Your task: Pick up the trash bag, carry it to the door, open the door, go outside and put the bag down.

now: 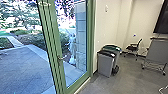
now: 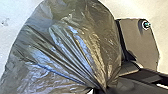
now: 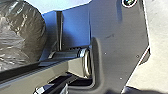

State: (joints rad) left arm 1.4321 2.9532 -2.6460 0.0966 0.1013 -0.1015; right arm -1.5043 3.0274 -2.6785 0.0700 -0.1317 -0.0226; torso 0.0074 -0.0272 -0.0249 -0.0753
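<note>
The trash bag (image 2: 67, 42) bulged close up, its neck drawn into tight folds at the left gripper (image 2: 101, 90), which looked clamped on it. Whether the right gripper was open or closed, I could not tell. Passing too near the green door (image 1: 55, 45) could snag thin plastic on its handle (image 1: 60, 58); a bump might work the neck loose.

Bins (image 1: 105, 64) right of the door (image 1: 57, 47), chair (image 1: 133, 48) farther right
</note>
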